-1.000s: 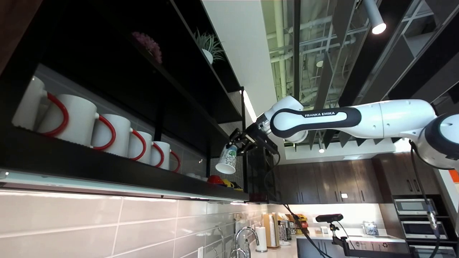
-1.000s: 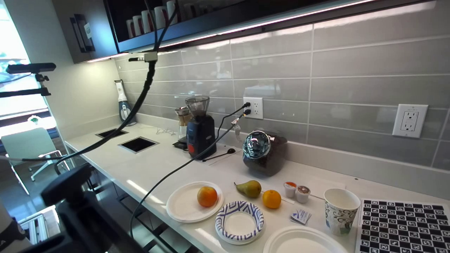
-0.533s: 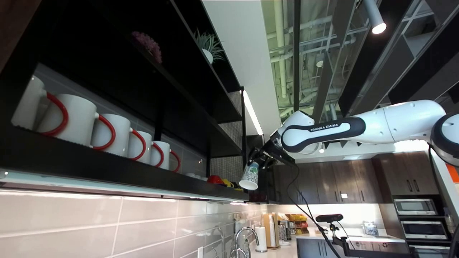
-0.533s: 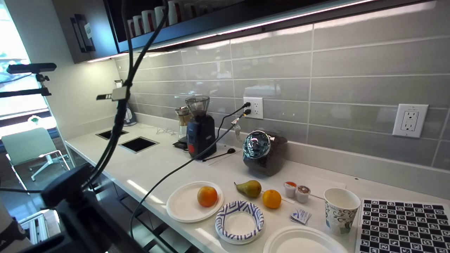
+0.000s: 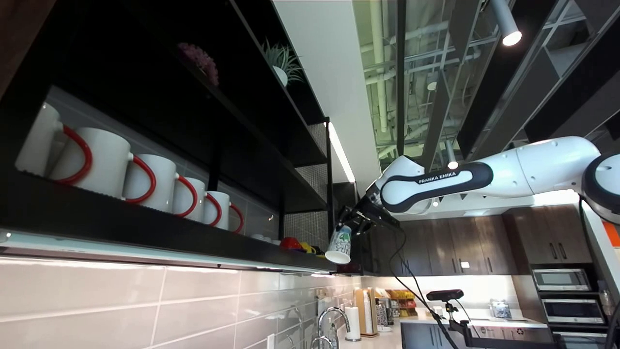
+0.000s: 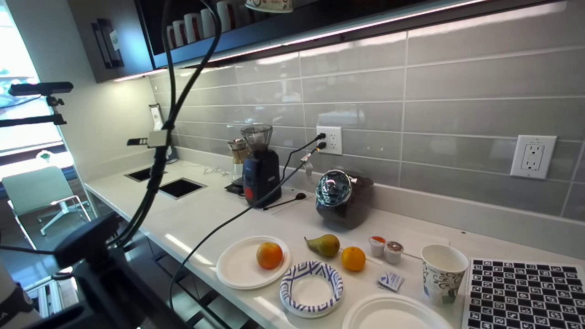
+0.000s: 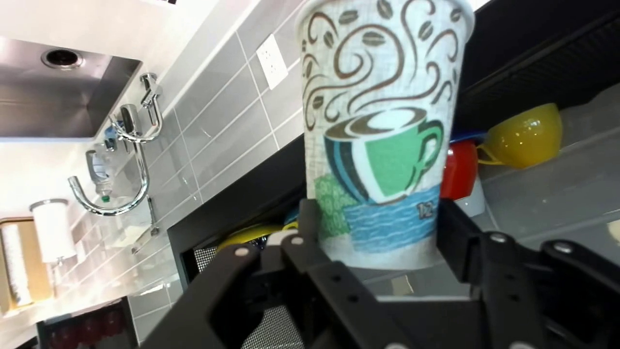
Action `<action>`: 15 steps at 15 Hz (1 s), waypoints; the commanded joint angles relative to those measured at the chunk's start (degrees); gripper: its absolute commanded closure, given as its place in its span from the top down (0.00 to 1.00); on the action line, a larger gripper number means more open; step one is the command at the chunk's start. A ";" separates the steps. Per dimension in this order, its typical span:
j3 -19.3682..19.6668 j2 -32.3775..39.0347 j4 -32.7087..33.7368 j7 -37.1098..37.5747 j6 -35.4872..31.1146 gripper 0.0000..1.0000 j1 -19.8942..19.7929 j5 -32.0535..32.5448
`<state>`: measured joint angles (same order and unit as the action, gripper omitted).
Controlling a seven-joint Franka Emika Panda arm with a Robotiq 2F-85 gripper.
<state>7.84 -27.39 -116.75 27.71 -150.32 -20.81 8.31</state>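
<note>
In an exterior view, we find the paper cup (image 5: 339,245) just right of centre, mouth downward and slightly tilted. The pincer (image 5: 347,226) is clamped on it near the base. We record the robot arm (image 5: 501,160) entering from the right edge. The black shelf (image 5: 169,232) runs from the left edge to the centre; the cup appears by its right end, and we cannot tell whether the two touch. White mugs (image 5: 164,179) with red handles stand along the shelf at left, and a red cup (image 5: 290,243) lies toward its far end.

In an exterior view, only the rim end of the held cup shows, at the top edge near centre. On the worktop (image 6: 274,223) we note a second cup (image 6: 442,276), upright at lower right, just beside a chequered board (image 6: 521,292). Below centre, a plate (image 6: 235,269) bears an apple (image 6: 269,255); near it are a patterned bowl (image 6: 289,288), a pear (image 6: 325,246) and an orange (image 6: 353,259).

In the wrist view, the paper cup occupies the upper centre, mouth end toward the top. We observe the fingers (image 7: 310,218) pressing both sides of its lower part. A yellow cup (image 7: 525,138) appears at right, a sink (image 7: 48,92) at upper left.
</note>
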 commanded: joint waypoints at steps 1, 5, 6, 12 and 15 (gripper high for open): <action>-2.52 4.90 0.53 -0.34 3.45 0.37 -2.34 1.76; -0.42 12.60 0.17 -6.50 8.09 0.37 2.98 -2.09; -0.62 14.41 0.06 -7.13 8.44 0.37 3.43 -1.35; -0.50 23.87 -1.44 -14.03 3.78 0.37 7.59 -0.47; -0.32 26.86 -3.26 -15.58 -3.07 0.37 9.13 -2.64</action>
<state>6.71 -2.75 -118.62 14.92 -147.73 -13.27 8.01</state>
